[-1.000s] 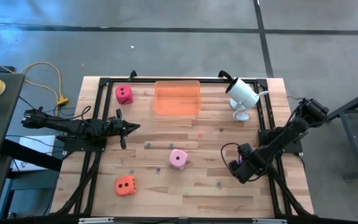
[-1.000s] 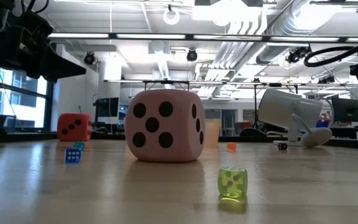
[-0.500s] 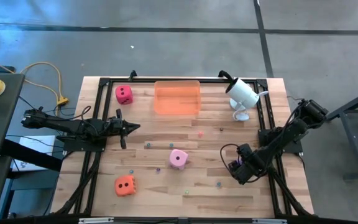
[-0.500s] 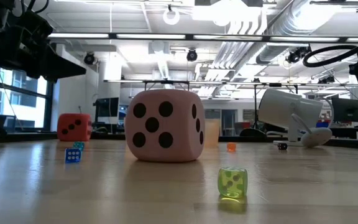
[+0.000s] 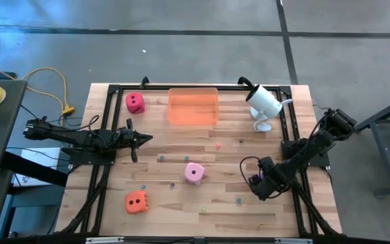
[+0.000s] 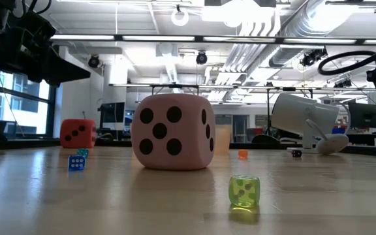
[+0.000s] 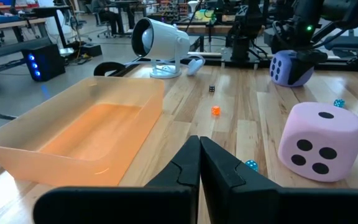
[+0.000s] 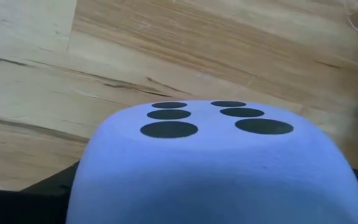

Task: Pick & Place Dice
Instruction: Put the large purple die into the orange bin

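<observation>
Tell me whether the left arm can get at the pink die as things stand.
Probably yes: the left hand is shut and empty, and only bare table with tiny dice lies between it and the pink die.

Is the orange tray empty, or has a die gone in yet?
Empty. The orange tray shows only its bare floor from above, and the left wrist view shows nothing inside.

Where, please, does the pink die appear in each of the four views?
High view: pink die, mid-table, below the tray.
Low view: large, centre.
Left wrist view: right side, across from the tray.
Right wrist view: not in it; the purple die fills it.
Shared landmark: the white lamp.
</observation>
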Controlling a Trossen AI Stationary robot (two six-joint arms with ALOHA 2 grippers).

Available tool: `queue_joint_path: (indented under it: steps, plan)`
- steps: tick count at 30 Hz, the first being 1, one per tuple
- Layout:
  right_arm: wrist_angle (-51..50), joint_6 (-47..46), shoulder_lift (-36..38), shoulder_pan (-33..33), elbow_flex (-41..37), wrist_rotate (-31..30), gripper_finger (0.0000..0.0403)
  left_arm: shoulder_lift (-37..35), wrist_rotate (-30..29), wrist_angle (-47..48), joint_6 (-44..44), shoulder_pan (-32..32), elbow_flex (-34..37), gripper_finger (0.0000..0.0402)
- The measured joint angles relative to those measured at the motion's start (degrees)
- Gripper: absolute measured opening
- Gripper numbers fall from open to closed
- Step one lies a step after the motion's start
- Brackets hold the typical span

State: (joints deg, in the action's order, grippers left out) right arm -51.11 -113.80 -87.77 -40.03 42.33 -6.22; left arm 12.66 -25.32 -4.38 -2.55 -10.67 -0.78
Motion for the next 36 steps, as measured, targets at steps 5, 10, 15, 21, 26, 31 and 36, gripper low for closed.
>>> queue_joint_path:
  steps: [5, 10, 15, 21, 26, 31, 36]
  plan:
    - [-0.2, 0.1, 0.0, 0.0, 0.0, -0.9, 0.0352, 0.0, 0.0, 0.0, 0.0, 0.0, 0.0, 0.0001]
    - [-3.6, 1.6, -0.2, 0.0, 2.7, -3.3, 0.0352, 0.0, 0.0, 0.0, 0.0, 0.0, 0.0, 0.0001]
    - [-10.4, 5.8, -0.1, 0.2, 12.8, -17.1, 0.0352, 0.0, 0.0, 0.0, 0.0, 0.0, 0.0, 0.0001]
    - [-17.1, 16.7, -0.1, 3.2, 24.9, -33.9, 0.0352, 0.0, 0.0, 0.0, 0.0, 0.0, 0.0, 0.0001]
    - [-13.3, 36.4, -0.1, 13.5, 30.9, -39.1, 0.0352, 0.0, 0.0, 0.0, 0.0, 0.0, 0.0, 0.0001]
    - [5.3, 64.6, -0.1, 26.9, 33.3, -36.6, 0.0352, 0.0, 0.0, 0.0, 0.0, 0.0, 0.0, 0.0001]
    - [25.3, 84.4, -0.1, 39.2, 35.1, -27.3, 0.0352, 0.0, 0.0, 0.0, 0.0, 0.0, 0.0, 0.0001]
